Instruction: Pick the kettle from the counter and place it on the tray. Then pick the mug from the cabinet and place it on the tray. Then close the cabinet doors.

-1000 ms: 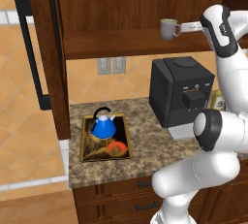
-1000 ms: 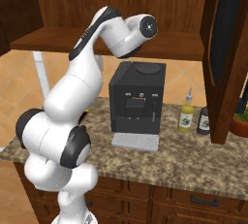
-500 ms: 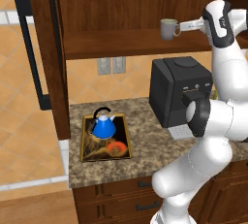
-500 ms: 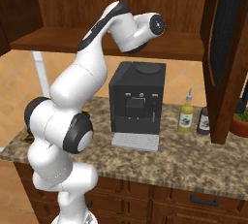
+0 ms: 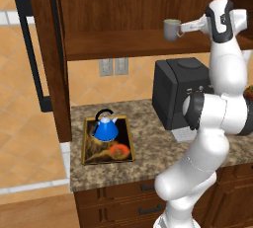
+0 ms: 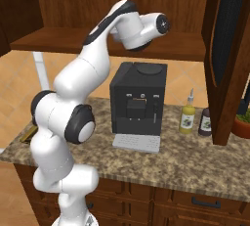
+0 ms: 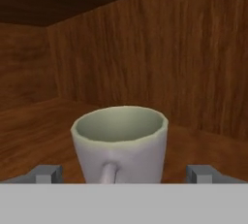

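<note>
Gripper (image 5: 184, 26) is up at cabinet (image 5: 128, 10) shelf level, reaching sideways toward the mug (image 5: 171, 29) from its handle side. In the hand view the mug (image 7: 120, 143) sits upright, handle pointing at the camera, centred between the two fingertips (image 7: 46, 173), which stand wide apart on either side of it and do not touch its wall. So jaws spread, nothing gripped. In the left base view the mug looks slightly above the shelf edge, but cannot tell whether it rests on the shelf or not.

Kettle (image 5: 105, 127) stands upright on the tray (image 5: 87, 143), toward the tray's back end; orange blob on the tray in front of the kettle. Tray lies flat on the counter (image 5: 143, 160), well to the left of the coffee machine (image 5: 173, 96) and far below the mug.

Left cabinet door (image 5: 52, 59) swung open, bar handle (image 5: 32, 54) on its outer face, its lower end near the tray's left side. Right door (image 6: 227, 49) also open, seen in the right base view, right of the coffee machine (image 6: 138, 100). Two bottles (image 6: 186, 117) stand on the counter between the machine and that door.
</note>
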Motion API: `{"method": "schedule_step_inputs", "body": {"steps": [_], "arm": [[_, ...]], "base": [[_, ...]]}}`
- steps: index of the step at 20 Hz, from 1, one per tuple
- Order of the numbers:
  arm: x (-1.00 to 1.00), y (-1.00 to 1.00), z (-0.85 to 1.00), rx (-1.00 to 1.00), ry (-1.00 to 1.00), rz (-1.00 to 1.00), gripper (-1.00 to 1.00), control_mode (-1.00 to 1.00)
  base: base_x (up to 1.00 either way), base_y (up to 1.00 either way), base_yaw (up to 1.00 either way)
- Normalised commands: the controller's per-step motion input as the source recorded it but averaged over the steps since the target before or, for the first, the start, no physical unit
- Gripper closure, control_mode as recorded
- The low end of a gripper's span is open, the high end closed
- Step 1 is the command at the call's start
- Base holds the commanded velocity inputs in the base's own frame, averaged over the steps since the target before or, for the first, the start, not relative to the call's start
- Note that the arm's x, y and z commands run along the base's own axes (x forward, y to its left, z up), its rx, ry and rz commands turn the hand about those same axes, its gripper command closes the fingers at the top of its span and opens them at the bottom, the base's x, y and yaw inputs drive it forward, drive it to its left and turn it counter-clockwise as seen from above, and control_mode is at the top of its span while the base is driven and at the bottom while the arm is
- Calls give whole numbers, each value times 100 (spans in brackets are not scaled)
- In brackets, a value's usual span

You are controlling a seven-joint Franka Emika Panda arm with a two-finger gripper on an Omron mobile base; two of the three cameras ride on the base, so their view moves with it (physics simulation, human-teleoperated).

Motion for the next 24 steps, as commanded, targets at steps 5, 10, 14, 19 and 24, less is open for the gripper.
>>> {"method": "schedule_step_inputs", "body": {"steps": [5,10,14,19,24], "arm": [[8,26,-12,0,0,1,-100,-100],[1,10,-2,0,0,0,100,-100],[0,0,0,0,0,0,100,-100],[0,0,-8,0,0,0,100,-100],[-3,0,-8,0,0,0,100,-100]], "base": [[0,0,0],[0,0,0],[0,0,0],[0,0,0],[0,0,0]]}}
